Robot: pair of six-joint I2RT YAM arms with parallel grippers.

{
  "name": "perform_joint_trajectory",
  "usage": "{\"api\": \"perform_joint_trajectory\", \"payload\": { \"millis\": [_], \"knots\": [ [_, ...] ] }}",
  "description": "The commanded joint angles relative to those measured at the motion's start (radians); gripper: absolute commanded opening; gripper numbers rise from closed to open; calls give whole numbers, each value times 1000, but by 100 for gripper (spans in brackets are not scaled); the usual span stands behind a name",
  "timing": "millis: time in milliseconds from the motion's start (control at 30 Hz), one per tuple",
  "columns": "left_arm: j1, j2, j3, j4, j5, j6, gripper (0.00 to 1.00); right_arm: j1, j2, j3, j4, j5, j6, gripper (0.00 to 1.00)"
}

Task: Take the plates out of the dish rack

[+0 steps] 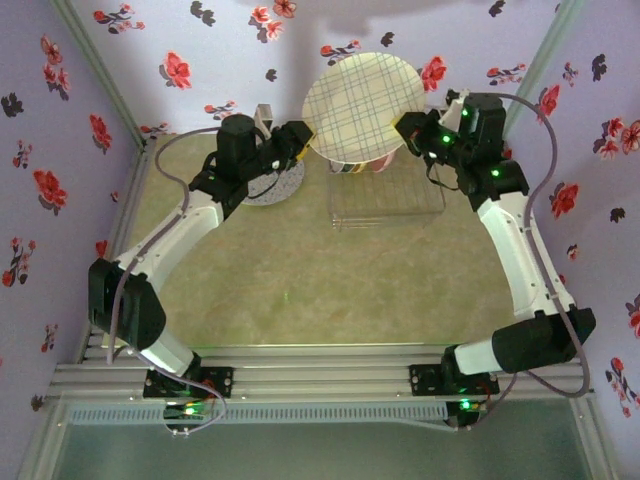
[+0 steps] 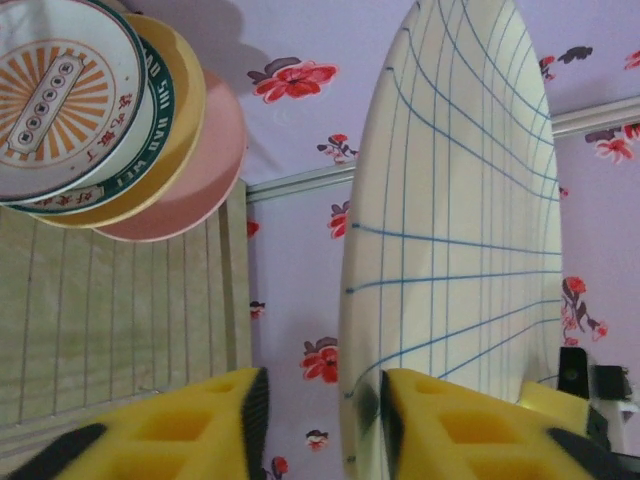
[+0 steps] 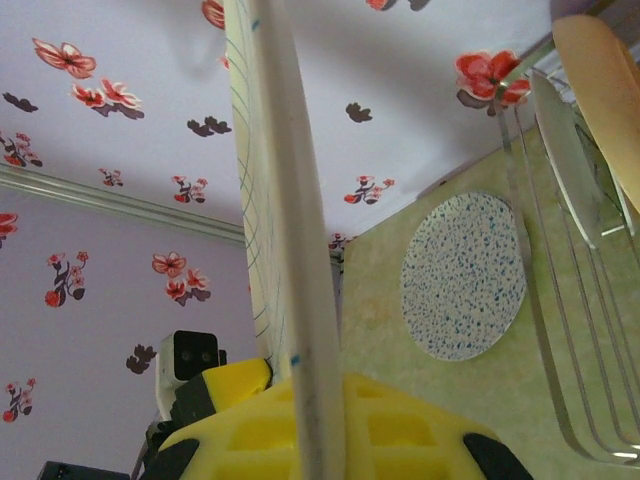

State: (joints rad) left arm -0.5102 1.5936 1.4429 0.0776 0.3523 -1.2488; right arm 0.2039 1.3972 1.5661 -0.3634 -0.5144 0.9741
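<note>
A large cream plate with blue checks (image 1: 362,105) hangs upright above the dish rack (image 1: 385,195). My right gripper (image 1: 408,128) is shut on its right rim; the rim (image 3: 285,200) runs up between the yellow fingers. My left gripper (image 1: 305,135) straddles the plate's left rim (image 2: 460,200). One pad touches the plate's face, and the other finger (image 2: 215,420) stands a clear gap away, so it is open. Four plates remain in the rack: white with an orange centre (image 2: 60,90), green-rimmed, yellow (image 2: 185,130) and pink (image 2: 215,170). A speckled plate (image 3: 465,275) lies flat on the table.
The speckled plate (image 1: 275,185) lies left of the rack, partly under my left arm. Flowered walls close in the back and both sides. The green tabletop (image 1: 300,280) lies in front of the rack.
</note>
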Motion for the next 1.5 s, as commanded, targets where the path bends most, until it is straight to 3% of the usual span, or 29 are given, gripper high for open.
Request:
{"api": "perform_joint_trajectory", "payload": {
  "millis": [0, 67, 167, 267, 400, 500, 600, 833, 1000, 1233, 1467],
  "knots": [
    [6, 22, 24, 37, 19, -12, 29, 6, -16, -11, 122, -53, 50, 0],
    [6, 22, 25, 39, 20, -15, 22, 5, -8, -25, 146, -69, 75, 0],
    [6, 21, 23, 49, 26, -22, 2, 8, 0, -33, 149, -82, 90, 0],
    [11, 19, 24, 67, 31, -30, 0, 10, 2, -35, 130, -77, 79, 0],
    [41, 16, 14, 140, 47, -73, 0, 13, -1, -26, 69, -49, 30, 42],
    [78, 8, 7, 174, 48, -100, 0, 14, -15, -16, 4, -5, -29, 61],
    [125, -4, 4, 178, 49, -93, 0, 19, -41, -3, -70, 76, -111, 70],
    [253, -47, -111, 131, -6, -53, 0, 71, -151, -34, -91, 274, -339, 78],
    [322, -59, -218, 145, -84, -14, 0, 169, -262, -176, 92, 374, -538, 82],
    [371, -32, -431, 339, -214, -64, 0, 285, -276, -202, 122, 400, -729, 88],
    [383, 61, -492, 473, -249, -67, 0, 356, -250, -191, 127, 419, -840, 90]
  ]
}}
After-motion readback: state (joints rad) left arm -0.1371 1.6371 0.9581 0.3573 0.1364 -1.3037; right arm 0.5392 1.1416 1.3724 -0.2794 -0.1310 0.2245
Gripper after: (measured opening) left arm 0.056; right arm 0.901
